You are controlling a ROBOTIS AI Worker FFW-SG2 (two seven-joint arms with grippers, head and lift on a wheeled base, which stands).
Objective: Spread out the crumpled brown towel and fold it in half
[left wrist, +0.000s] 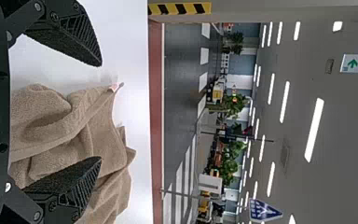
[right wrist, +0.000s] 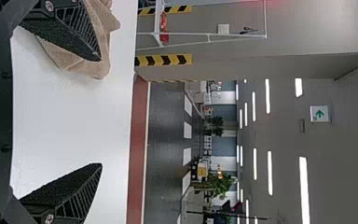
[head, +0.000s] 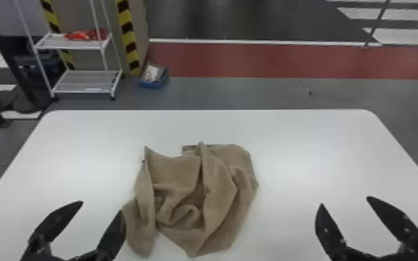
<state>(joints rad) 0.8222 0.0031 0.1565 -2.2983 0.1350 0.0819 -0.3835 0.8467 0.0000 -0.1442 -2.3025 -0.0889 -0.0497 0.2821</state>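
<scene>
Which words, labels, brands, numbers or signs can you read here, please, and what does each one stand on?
No words, brands or numbers are readable.
Green arrow sign overhead: no readable words.
Background blue sign: white marks, too small to read.
Pale tag at a corner of the brown towel: too small to read.

The towel (head: pixel 220 191) lies on the table (head: pixel 305 156), with a rack (head: pixel 86 83) and bin (head: pixel 152 83) behind the table, toward the left.
</scene>
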